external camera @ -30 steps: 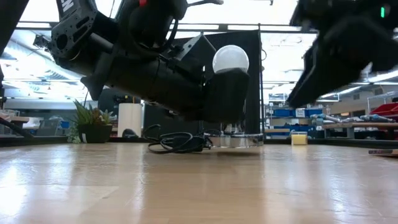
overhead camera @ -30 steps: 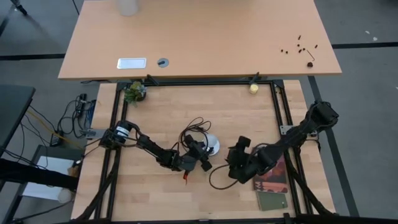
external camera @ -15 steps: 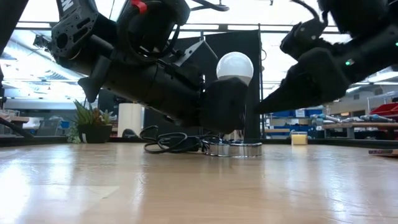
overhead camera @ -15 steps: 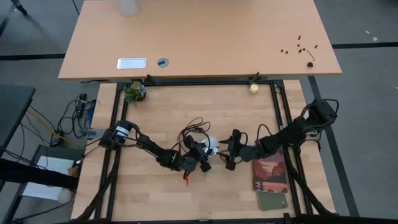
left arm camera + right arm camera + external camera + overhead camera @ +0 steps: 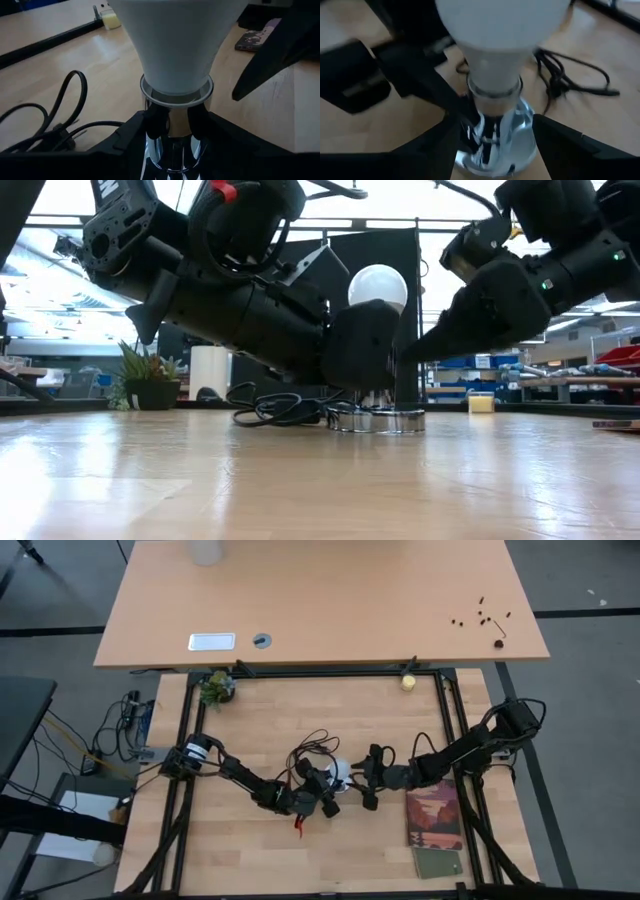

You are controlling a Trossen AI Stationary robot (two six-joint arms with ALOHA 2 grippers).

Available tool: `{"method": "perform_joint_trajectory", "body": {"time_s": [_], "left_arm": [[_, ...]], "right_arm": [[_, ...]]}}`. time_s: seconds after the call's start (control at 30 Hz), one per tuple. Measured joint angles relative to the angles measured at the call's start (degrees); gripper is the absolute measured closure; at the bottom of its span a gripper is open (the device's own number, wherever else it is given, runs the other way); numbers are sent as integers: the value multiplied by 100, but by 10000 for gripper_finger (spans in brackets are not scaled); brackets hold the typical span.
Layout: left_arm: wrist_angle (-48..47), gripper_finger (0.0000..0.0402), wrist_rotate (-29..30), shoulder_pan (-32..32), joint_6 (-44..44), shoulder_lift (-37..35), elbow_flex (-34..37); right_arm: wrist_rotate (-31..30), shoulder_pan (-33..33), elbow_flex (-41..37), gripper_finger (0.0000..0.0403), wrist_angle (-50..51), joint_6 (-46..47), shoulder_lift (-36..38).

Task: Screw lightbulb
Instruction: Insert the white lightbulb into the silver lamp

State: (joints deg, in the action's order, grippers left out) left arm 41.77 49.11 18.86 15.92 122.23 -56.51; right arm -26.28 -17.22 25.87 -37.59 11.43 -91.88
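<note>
The white lightbulb stands upright with its screw base in the round chrome socket, which rests on the table with its black cord trailing toward the far side. My left gripper is shut on the socket just under the bulb. My right gripper is open on the bulb's right; in the right wrist view its fingers stand on either side of the socket's base. Whether they touch it I cannot tell. My left gripper pinches the socket's chrome neck, just under the bulb's collar, between its two fingers. The fingers come nearly level from the table's near-left side. The socket stands upright, its base on the table, with the bulb on top.
A reddish booklet and a small green one lie near the right front. A yellowish candle in a glass and a small plant sit at the far edge. The black frame rails border the table.
My right gripper has swung from over the booklet toward the table's left and come up to the socket, its fingers now on either side of its base. The booklet now shows in full. My left gripper has kept its hold.
</note>
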Motion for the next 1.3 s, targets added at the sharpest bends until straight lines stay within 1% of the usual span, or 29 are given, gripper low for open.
{"method": "perform_joint_trajectory", "body": {"time_s": [0.2, 0.37, 0.47, 0.63, 0.73, 0.9, 1.13, 1.3], "left_arm": [[-5, 218, -142, 1, 100, 0, 0], [-5, 218, -178, 1, 96, 0, 0], [-10, 218, -231, -1, 96, 0, 2], [-8, 214, -271, -3, 140, 0, 2], [-6, 197, -278, 4, 219, 0, 2], [-183, 168, -385, 6, 218, 22, 22], [-144, 164, -391, 6, 216, 16, 15], [-120, 164, -381, 4, 216, 16, 15]], "right_arm": [[159, -36, 0, 144, -622, -458, 0], [748, 210, -53, 134, -628, -433, 0], [940, 297, -150, 126, -706, -389, 2], [959, 315, -485, 117, -599, -205, -16], [962, 315, -640, 117, -874, 67, -4], [977, 249, -734, 117, -1176, 193, 0], [977, 235, -726, 117, -1197, 250, 6], [1084, 181, -726, 117, -1140, 534, 297]]}}
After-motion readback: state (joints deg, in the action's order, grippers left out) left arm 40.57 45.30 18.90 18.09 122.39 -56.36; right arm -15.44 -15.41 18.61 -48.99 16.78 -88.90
